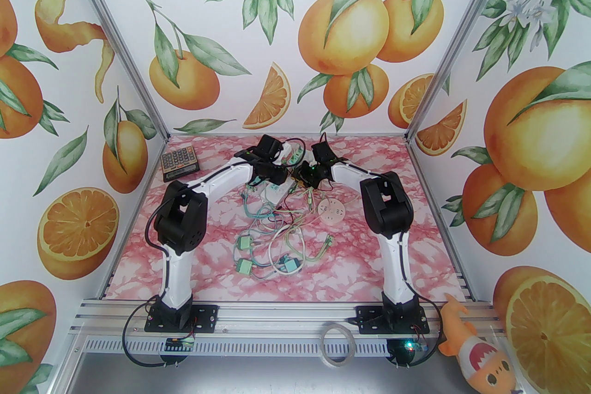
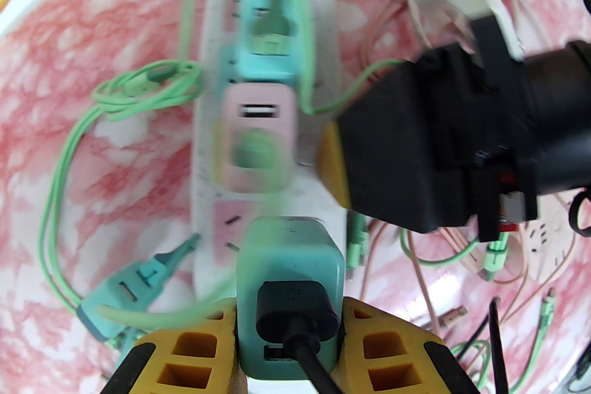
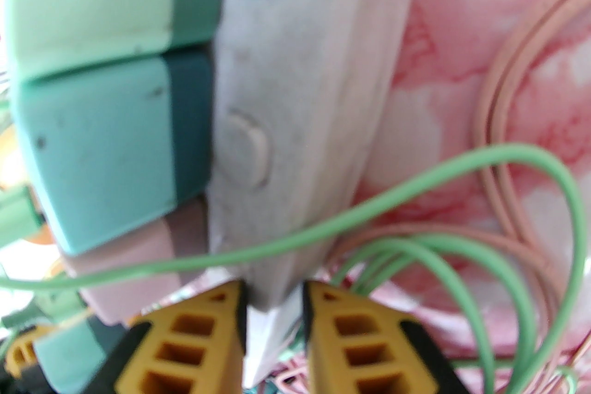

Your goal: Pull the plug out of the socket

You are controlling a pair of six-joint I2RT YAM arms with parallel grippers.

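Teal plug (image 2: 286,253) sits pinched in the left tool (image 2: 290,311); the right tool (image 3: 273,290) pinches the white socket strip's (image 3: 295,106) edge.

No text, brand or number can be read. The calculator (image 1: 180,164) has keys, but their marks are too small to tell. The plug (image 2: 288,263) and the strip (image 3: 300,82) look blurred, with no legible label.

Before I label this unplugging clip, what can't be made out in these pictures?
Top view: the white plastic power strip is mostly hidden under both arms.
Left wrist view: whether the square teal adapter plug, clamped in the left gripper, is seated; its body hides the prongs.
Right wrist view: blur; the right gripper pinches the strip's edge, plugs cut off left.
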